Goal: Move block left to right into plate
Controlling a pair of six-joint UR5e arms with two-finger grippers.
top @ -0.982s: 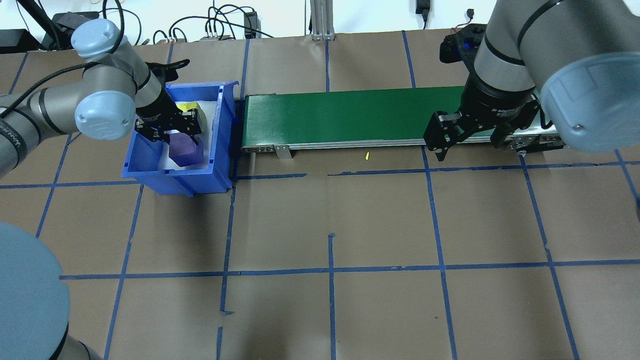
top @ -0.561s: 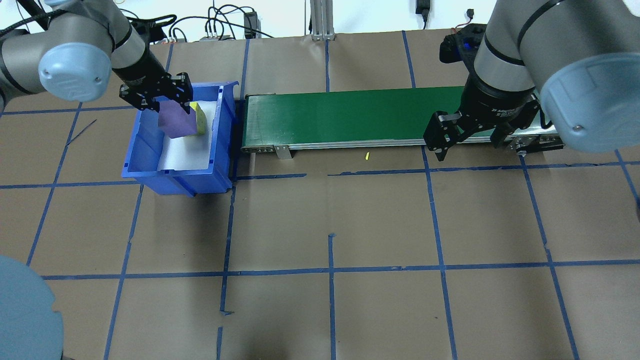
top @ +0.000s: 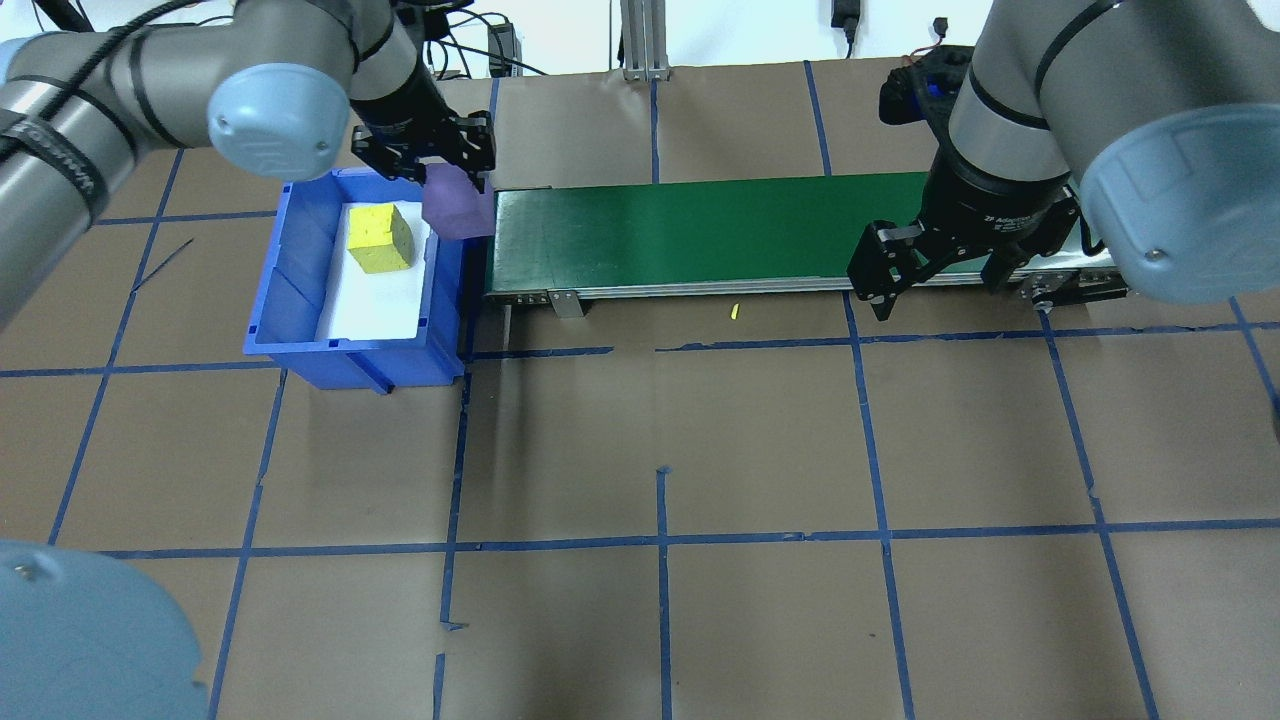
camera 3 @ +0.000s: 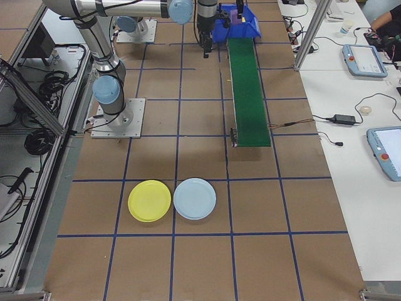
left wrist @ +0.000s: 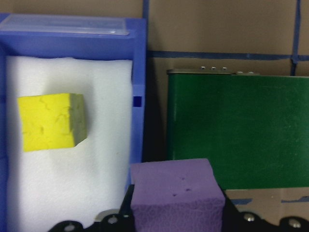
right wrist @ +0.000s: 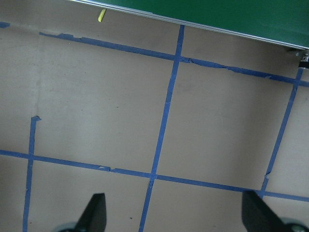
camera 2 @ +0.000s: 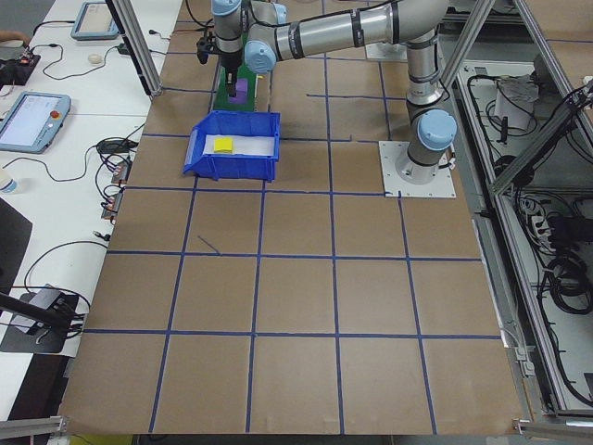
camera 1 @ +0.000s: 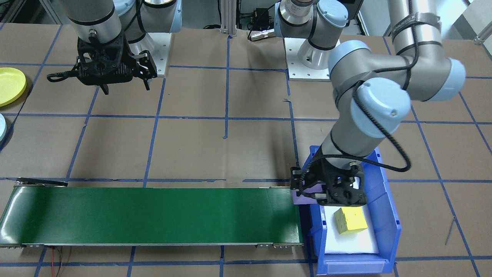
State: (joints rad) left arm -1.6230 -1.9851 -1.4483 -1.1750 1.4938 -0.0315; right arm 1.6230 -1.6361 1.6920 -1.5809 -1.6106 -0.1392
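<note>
Views: overhead and front cameras face each other, steeply downward; two distant end cameras; two close wrist cameras. Shared: long green conveyor belt (top: 700, 235), mid-frame overhead, lower-left front.

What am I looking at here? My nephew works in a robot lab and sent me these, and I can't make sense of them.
These are pictures of one moment from several cameras: one over the robot's shoulders, one facing it, one at each table end, and one on each wrist. The machine is two robot arms at a brown table marked with blue tape. The left gripper is shut on a purple block, held in the air over the gap between a blue bin and a green conveyor belt. A yellow block lies in the bin on white padding. The right gripper is open and empty at the belt's other end. Beyond that end, a yellow plate and a pale blue plate lie side by side on the table.
</note>
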